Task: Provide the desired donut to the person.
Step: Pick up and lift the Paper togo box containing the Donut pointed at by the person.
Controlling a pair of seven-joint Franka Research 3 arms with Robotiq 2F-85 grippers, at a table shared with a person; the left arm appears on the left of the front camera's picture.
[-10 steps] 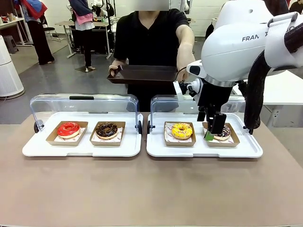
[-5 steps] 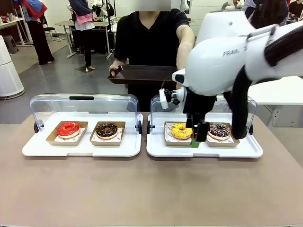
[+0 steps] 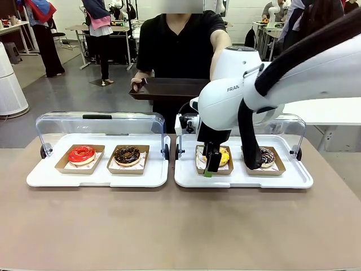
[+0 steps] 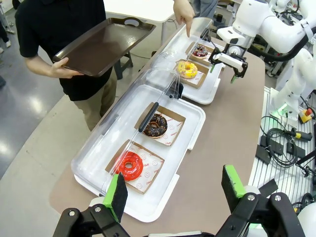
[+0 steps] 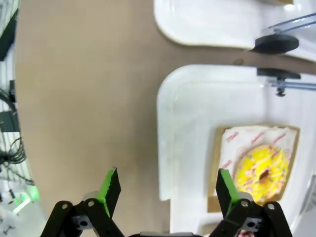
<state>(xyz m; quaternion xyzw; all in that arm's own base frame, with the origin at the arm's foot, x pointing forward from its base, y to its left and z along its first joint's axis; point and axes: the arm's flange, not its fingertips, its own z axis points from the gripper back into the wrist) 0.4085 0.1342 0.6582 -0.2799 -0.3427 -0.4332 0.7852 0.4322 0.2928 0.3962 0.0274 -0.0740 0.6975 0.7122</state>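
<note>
Front view across a tan table [image 3: 169, 226] toward a person [image 3: 180, 45] in a black T-shirt, with a dark brown tray [image 3: 169, 88] balanced on one hand. Two white trays side by side, each with a clear cover standing open at its far side. On the left white tray [image 3: 96, 179], a red donut [image 3: 82, 153] and a chocolate donut [image 3: 127, 155]. On the right white tray [image 3: 242, 179], a yellow donut [image 3: 224, 156] and a dark sprinkled donut [image 3: 265, 156]. Each donut in its own shallow cardboard dish. Right gripper [image 3: 212, 169] pointing down just in front of the yellow donut and partly covering it, fingers spread wide, nothing held. From the right wrist view: gap between the fingers over the tray's near rim and bare table, yellow donut lying beyond one green pad [image 5: 224, 190], outside the gap, untouched. From the left wrist view: left gripper [image 4: 174, 190] wide apart and empty, raised above the table's left end, well apart from every donut. Person's other hand [image 4: 183, 11] with one finger pointing down over the right tray, near the yellow and dark sprinkled donuts; exact target of the finger unclear.
</note>
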